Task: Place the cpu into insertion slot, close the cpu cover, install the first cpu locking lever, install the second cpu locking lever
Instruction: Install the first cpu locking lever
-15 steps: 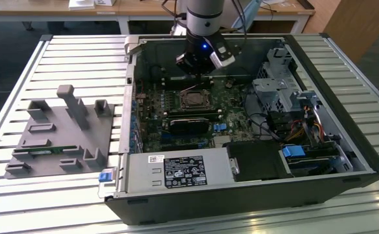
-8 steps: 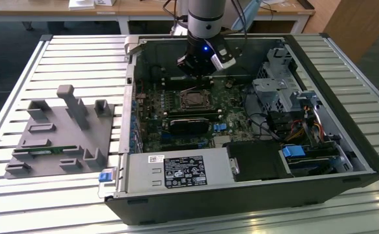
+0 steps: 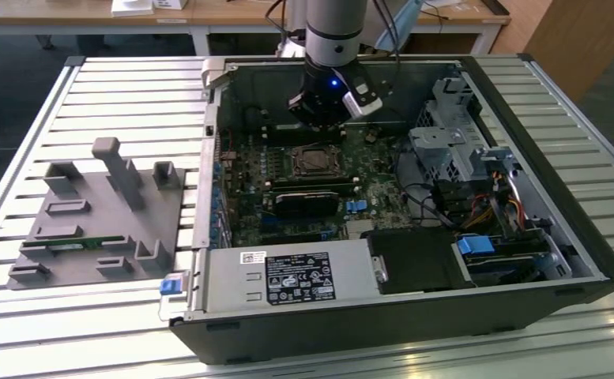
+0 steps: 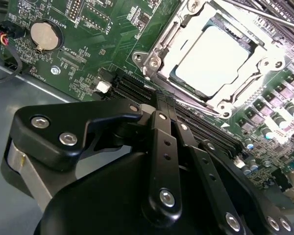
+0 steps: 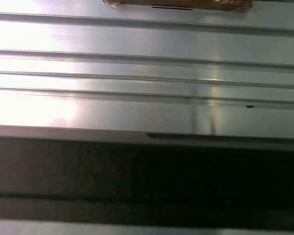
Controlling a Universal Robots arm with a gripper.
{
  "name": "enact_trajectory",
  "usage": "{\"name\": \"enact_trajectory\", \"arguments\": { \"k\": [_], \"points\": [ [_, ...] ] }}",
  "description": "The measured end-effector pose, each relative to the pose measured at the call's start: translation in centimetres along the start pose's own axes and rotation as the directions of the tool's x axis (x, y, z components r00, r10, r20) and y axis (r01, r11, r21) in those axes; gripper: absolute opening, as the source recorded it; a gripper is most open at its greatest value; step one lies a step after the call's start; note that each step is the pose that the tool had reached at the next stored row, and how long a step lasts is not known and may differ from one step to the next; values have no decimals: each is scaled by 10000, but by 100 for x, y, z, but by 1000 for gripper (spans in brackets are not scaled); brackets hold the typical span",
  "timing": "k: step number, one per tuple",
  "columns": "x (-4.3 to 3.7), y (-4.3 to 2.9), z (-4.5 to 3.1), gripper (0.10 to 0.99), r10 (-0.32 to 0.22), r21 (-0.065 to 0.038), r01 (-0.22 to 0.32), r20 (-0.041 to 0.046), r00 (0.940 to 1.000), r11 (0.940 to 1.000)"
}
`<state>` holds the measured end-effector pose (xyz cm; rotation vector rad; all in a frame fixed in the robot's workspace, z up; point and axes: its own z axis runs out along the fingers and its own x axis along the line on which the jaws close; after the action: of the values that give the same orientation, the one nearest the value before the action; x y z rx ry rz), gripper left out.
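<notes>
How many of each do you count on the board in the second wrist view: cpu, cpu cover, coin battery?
cpu: 1, lying inside the cover's window
cpu cover: 1, down around the chip
coin battery: 1, apart from both
Total: 3

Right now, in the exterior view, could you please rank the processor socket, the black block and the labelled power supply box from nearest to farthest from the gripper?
1. Processor socket: just in front of the gripper, on the green board.
2. Black block: past the socket, toward the camera.
3. Power supply box: farthest, nearest the camera.
</notes>
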<state>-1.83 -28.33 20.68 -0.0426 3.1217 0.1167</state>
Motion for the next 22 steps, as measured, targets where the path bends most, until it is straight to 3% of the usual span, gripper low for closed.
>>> {"name": "enact_trajectory", "arguments": {
  "k": [11, 19, 22],
  "points": [
    [-12, -5, 59, 106, 0, 1, 0, -4, 10000, 10000],
    [-13, -4, 52, 106, -1, 4, 1, -4, 10000, 10000],
    [-12, -4, 61, 106, -2, 91, 2, -8, 10000, 10000]
  ]
}}
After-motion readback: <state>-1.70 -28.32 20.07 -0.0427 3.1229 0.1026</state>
